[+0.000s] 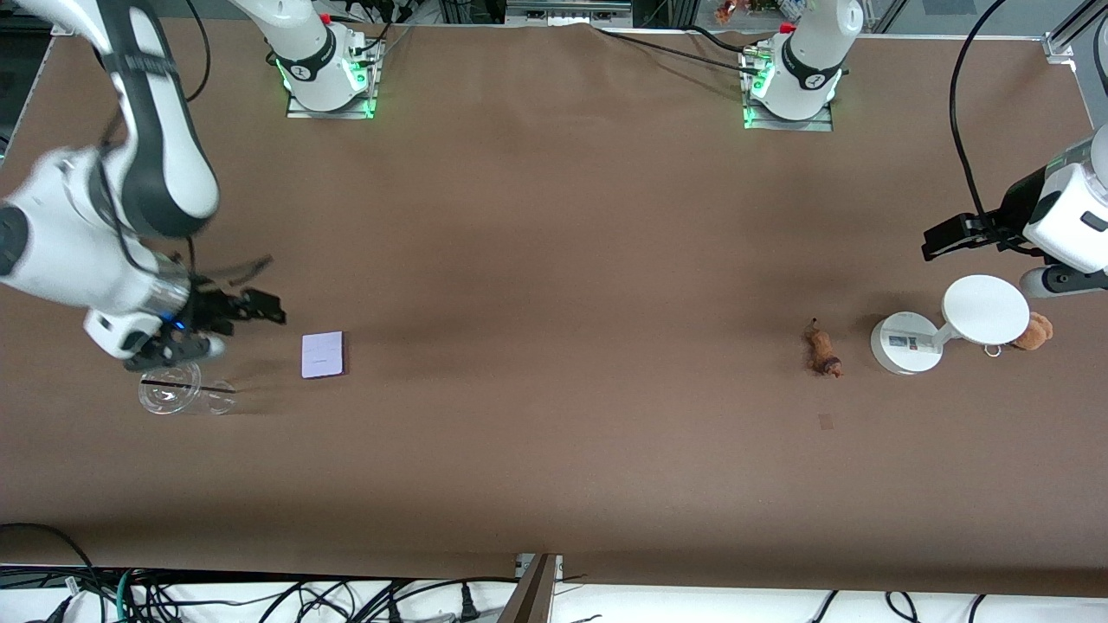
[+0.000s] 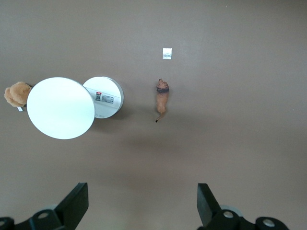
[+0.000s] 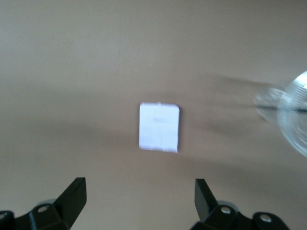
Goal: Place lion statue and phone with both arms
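The counter (image 1: pixel 554 260) is a plain, even brown. The phone (image 1: pixel 323 355) is pale lavender-white, with no pattern. The lion statue (image 1: pixel 824 348) is reddish-brown, darker at its head end. The stand (image 1: pixel 948 333) is white, its base bearing a small label with grey and red print. The plush toy (image 1: pixel 1033 331) is orange-brown. The cup (image 1: pixel 184 394) is clear, with a dark line across it. Both the left gripper (image 1: pixel 939 240) and the right gripper (image 1: pixel 260 307) are black, on white arms with black sections.
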Robot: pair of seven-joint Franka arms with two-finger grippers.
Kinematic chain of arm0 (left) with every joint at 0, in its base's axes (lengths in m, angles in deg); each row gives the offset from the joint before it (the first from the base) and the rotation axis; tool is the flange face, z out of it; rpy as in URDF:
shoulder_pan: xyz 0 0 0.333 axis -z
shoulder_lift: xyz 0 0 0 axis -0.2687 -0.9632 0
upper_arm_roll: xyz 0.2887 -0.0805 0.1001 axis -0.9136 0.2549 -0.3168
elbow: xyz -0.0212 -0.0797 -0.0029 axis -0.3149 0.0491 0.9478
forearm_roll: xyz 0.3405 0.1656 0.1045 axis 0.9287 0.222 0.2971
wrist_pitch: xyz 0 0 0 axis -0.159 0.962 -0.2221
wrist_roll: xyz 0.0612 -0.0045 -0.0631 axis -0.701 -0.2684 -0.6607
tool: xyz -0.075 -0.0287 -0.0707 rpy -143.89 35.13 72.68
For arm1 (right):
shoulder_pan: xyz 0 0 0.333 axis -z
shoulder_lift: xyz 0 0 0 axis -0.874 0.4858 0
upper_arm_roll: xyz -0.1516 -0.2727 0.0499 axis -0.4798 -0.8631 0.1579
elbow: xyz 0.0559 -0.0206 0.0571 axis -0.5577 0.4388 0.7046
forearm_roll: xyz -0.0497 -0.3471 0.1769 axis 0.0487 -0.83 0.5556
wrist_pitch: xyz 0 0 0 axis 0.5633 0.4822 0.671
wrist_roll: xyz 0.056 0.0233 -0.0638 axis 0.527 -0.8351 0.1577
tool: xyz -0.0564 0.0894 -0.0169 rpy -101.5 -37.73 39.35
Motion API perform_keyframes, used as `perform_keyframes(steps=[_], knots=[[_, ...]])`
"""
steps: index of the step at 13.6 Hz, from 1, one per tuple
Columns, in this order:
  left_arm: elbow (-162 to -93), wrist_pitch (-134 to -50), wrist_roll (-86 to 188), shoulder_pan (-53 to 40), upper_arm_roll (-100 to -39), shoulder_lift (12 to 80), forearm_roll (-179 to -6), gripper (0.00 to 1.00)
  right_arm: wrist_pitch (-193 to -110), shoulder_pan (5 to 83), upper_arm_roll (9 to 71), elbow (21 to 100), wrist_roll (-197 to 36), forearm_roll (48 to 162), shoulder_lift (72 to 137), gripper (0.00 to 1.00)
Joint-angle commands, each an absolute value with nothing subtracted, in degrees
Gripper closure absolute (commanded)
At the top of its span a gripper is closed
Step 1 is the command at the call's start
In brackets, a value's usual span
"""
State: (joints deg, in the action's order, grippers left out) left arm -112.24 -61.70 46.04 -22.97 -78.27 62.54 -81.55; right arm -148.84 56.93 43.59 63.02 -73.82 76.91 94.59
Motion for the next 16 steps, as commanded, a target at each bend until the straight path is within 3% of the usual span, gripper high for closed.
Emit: perform_keyframes(steps=[1,6,11,16], knots=[[-111.39,-60.95,47.40,-23.23,-78.37,62.13,-82.71,0.00,-139.65,57.15,44.64,66.27,-79.93,71.27,83.50,0.00],[-111.39,-61.04,47.49,-23.15,-78.28,61.95,-83.32,0.00,-129.86,57.15,44.64,64.43,-81.18,69.77,76.09,0.00],[-111.39,-61.04,47.49,-23.15,-78.19,61.95,-83.50,0.00,-126.77,57.68,44.38,53.80,-81.18,68.54,81.96,0.00],[-111.39,-61.04,47.58,-23.15,-78.19,61.95,-83.50,0.00,-126.25,57.59,44.29,51.42,-81.00,68.44,83.99,0.00]])
